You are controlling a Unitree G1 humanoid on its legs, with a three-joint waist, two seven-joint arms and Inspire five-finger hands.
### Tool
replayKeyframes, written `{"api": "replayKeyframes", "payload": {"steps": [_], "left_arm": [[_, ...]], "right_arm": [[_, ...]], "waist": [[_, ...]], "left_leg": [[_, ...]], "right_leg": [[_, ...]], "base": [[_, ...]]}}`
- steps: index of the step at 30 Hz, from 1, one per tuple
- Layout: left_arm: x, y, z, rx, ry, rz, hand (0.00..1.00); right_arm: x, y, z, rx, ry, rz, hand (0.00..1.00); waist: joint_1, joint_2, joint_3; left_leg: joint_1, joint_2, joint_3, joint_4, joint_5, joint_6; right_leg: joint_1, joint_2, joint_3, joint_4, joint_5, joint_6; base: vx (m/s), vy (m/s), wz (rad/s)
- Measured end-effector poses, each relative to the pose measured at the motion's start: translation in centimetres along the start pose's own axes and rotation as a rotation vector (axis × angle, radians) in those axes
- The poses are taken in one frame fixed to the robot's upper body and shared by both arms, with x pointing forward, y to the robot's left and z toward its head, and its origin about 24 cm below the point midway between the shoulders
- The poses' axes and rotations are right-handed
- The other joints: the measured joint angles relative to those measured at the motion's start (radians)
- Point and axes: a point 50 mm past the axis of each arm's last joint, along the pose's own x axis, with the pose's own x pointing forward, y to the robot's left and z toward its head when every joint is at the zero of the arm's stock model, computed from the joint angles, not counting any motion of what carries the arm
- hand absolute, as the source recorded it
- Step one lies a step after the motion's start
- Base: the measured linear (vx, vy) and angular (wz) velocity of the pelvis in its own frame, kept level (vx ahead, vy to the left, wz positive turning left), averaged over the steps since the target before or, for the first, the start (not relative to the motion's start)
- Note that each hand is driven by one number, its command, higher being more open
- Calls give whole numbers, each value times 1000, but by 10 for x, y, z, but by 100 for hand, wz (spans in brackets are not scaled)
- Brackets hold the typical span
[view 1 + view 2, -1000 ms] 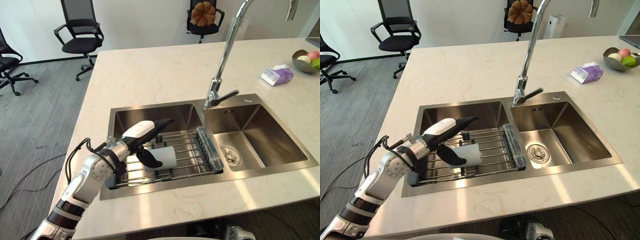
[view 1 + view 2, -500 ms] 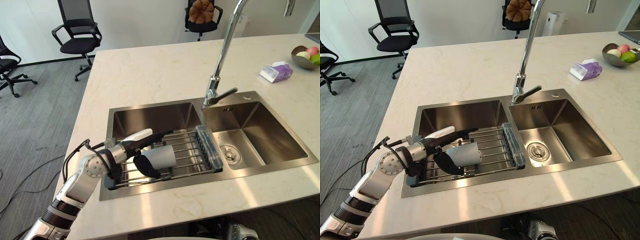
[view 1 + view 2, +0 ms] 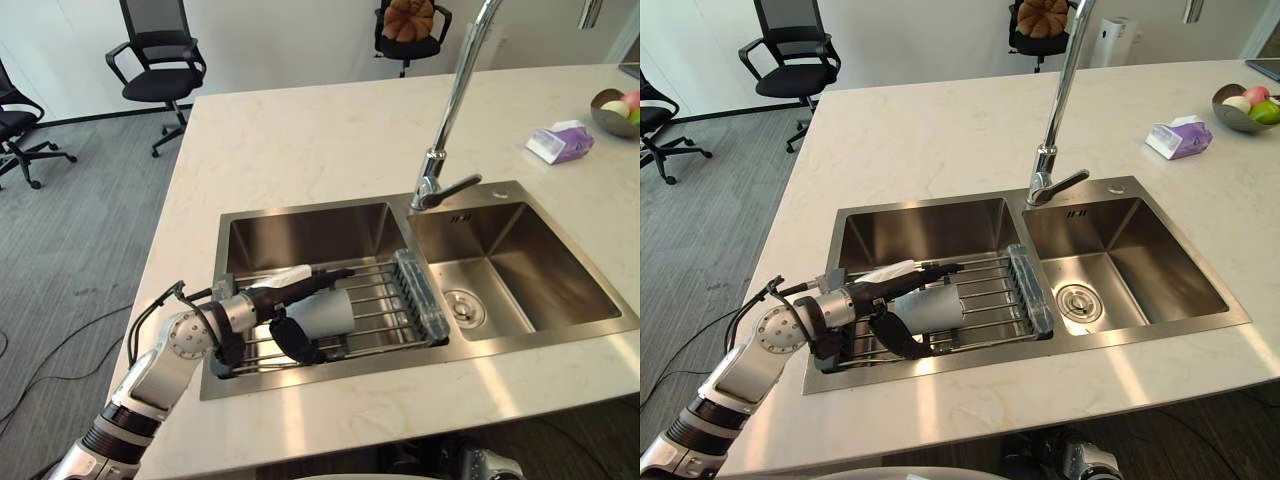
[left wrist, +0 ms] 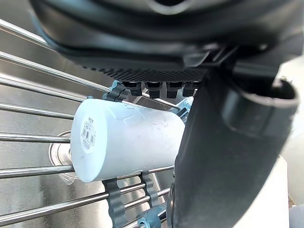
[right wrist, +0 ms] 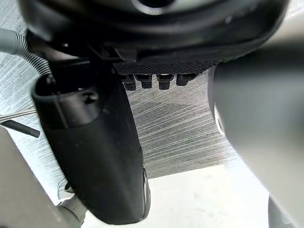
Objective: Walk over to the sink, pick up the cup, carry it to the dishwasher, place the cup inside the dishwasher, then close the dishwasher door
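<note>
Double sink (image 3: pixel 300 228) set in pale surface (image 3: pixel 300 130). In sink's left basin: wire rack (image 3: pixel 392 298), with white cup (image 4: pixel 123 137) lying on its side across the rods. Left hand (image 3: pixel 268 298) reaching into that basin from sink's left end. Fingers (image 3: pixel 325 274) straight over the cup, thumb (image 3: pixel 292 342) down at the cup's near side, cup in the gap between. Apart, not clamped; contact hard to tell. In sink's right basin: drain strainer (image 3: pixel 463 307) at the bottom. Faucet (image 3: pixel 447 130) rising behind sink's divider. On surface past sink's right end: purple tissue pack (image 3: pixel 1180 137), further out a bowl (image 3: pixel 1230 120) holding fruit (image 3: pixel 1250 104). Right hand (image 5: pixel 95 156) over grey carpet (image 5: pixel 175 128), off the sink, fingers loose and apart from thumb, holding nothing.
</note>
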Motion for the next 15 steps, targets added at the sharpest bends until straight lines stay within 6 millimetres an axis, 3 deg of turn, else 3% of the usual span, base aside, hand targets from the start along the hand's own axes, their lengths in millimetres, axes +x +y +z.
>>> {"api": "replayKeyframes", "payload": {"steps": [15], "left_arm": [[19,-3,-5,-11,55,53,100]], "right_arm": [[0,0,-1,-38,28,-7,100]], "waist": [[1,1,-3]], "left_leg": [[2,-7,-3,5,0,0]], "right_leg": [[5,-9,-2,0,1,2]], "base": [[0,0,0]]}}
